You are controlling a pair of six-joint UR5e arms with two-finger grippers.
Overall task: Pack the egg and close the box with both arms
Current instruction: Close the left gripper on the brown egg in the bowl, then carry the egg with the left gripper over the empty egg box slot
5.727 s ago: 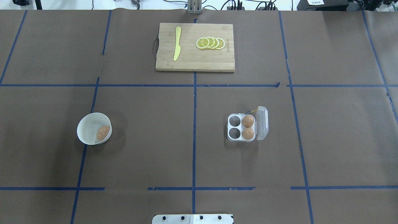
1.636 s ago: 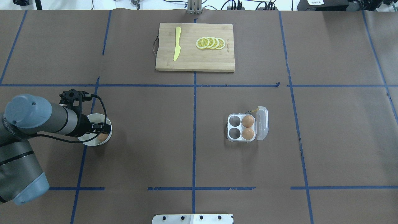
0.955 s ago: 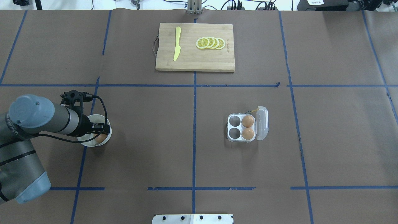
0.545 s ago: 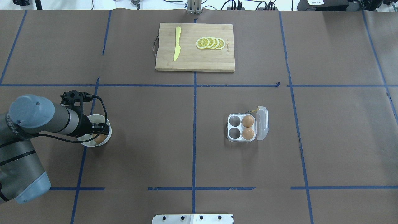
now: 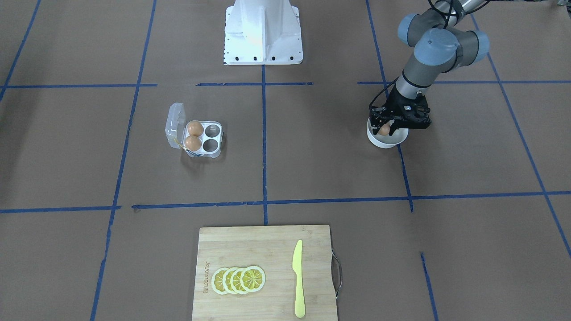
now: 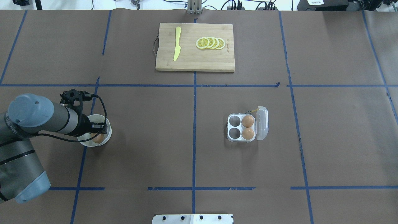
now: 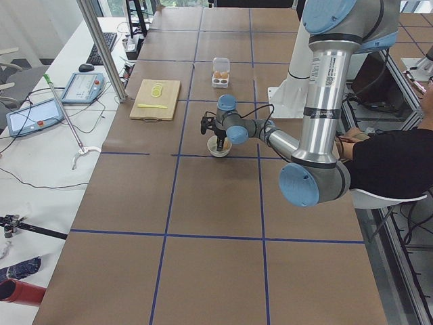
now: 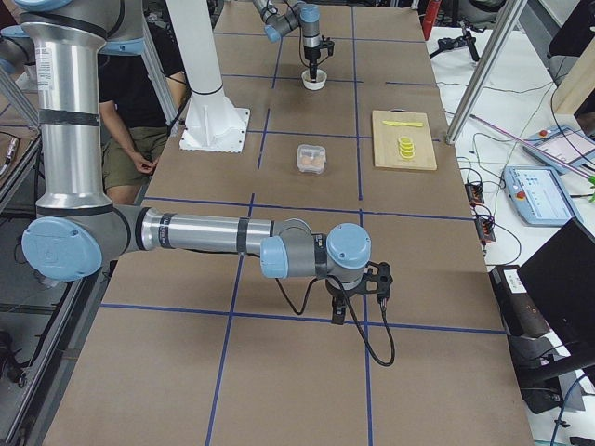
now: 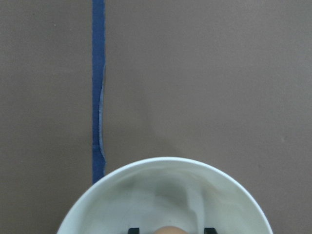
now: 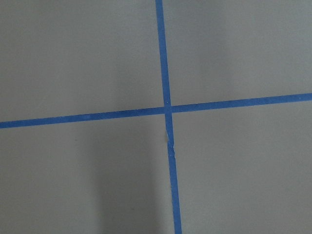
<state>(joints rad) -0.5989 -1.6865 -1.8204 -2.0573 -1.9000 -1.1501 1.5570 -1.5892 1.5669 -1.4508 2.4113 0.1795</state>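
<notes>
The egg (image 5: 384, 129) lies in a round white bowl (image 5: 388, 141) at the table's left side; it also shows in the overhead view (image 6: 98, 138). My left gripper (image 5: 387, 128) is down inside the bowl, closed on the egg, with a finger on each side of the egg. In the left wrist view the egg's top (image 9: 168, 230) shows between the two black fingertips (image 9: 133, 230). The clear box (image 6: 242, 127) sits right of centre with its lid (image 6: 262, 123) open, two eggs (image 6: 247, 121) in its right cells and two left cells empty. My right gripper (image 8: 339, 316) hangs over bare table; it is open.
A wooden cutting board (image 6: 195, 60) with a yellow knife (image 6: 177, 43) and lemon slices (image 6: 210, 43) lies at the far middle. Blue tape lines cross the brown table cover. The white pedestal base (image 5: 262, 35) stands at the robot's side.
The left arm came into view and lowered its gripper into the bowl over the egg. In the last second it has only shifted slightly. The box has not moved.
</notes>
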